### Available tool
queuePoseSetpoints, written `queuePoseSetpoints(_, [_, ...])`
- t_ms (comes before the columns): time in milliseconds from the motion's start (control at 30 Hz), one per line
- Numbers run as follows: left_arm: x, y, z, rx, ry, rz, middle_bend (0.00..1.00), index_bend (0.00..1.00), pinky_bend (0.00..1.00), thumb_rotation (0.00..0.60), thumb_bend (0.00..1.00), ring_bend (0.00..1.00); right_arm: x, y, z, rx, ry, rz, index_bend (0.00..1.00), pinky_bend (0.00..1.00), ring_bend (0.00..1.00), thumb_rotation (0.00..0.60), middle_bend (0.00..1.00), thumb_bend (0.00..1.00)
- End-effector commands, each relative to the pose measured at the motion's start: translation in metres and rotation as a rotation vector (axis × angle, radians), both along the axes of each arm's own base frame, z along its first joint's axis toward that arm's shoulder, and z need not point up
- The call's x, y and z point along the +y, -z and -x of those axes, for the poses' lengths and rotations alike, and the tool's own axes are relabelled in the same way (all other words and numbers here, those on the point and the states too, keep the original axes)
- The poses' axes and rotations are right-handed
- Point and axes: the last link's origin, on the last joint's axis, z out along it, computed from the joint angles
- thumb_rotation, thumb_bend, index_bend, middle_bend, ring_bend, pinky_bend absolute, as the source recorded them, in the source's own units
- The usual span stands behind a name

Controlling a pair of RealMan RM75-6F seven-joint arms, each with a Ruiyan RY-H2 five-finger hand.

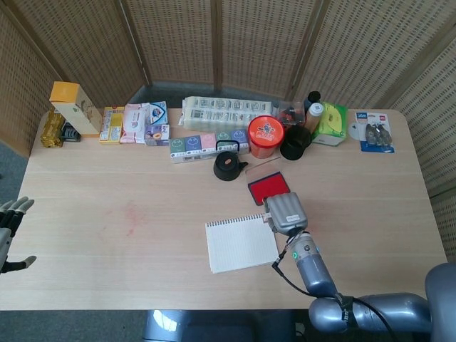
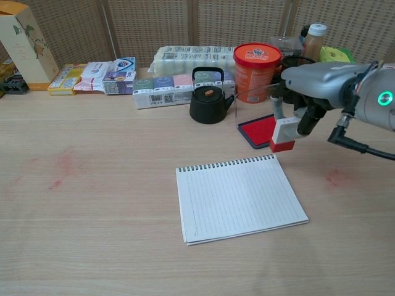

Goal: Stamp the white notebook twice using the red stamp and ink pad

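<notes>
Just behind the far right corner of the white notebook (image 2: 239,198), the red stamp (image 2: 283,134) hangs in the air, held by the right hand (image 2: 308,92). Its white upper part sits between the fingers and its red base points down, slightly tilted (in the head view the hand (image 1: 286,211) covers the stamp completely). The notebook lies flat on the table (image 2: 92,203), spiral edge on the far side, and its lined page shows no mark. Behind the notebook, a little to the right, the ink pad (image 2: 258,128) lies open with its red surface up. Behind the notebook stands a black kettle (image 2: 208,103), and next to it an orange tub (image 2: 256,63). Far to the left of the notebook, at the table edge, the left hand (image 1: 10,231) holds nothing, fingers spread.
</notes>
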Motion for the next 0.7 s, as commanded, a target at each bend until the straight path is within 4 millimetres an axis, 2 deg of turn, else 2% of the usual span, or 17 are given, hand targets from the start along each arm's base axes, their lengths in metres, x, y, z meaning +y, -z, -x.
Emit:
queuePoseSetpoints(33, [0.000, 0.000, 0.000, 0.001, 0.000, 0.001, 0.00, 0.00, 0.00, 0.600, 0.00, 0.00, 0.003, 0.007, 0.010, 0.006, 0.017, -0.003, 0.60, 1.00, 1.00, 0.600, 1.00, 0.52])
queuePoseSetpoints(233, [0.000, 0.002, 0.000, 0.002, -0.001, 0.006, 0.00, 0.00, 0.00, 0.600, 0.00, 0.00, 0.002, 0.014, 0.016, -0.002, 0.038, -0.008, 0.60, 1.00, 1.00, 0.600, 1.00, 0.52])
queuePoseSetpoints(700, [0.001, 0.003, 0.000, 0.002, -0.003, 0.010, 0.00, 0.00, 0.00, 0.600, 0.00, 0.00, -0.005, 0.031, 0.013, -0.005, 0.079, -0.017, 0.60, 1.00, 1.00, 0.600, 1.00, 0.52])
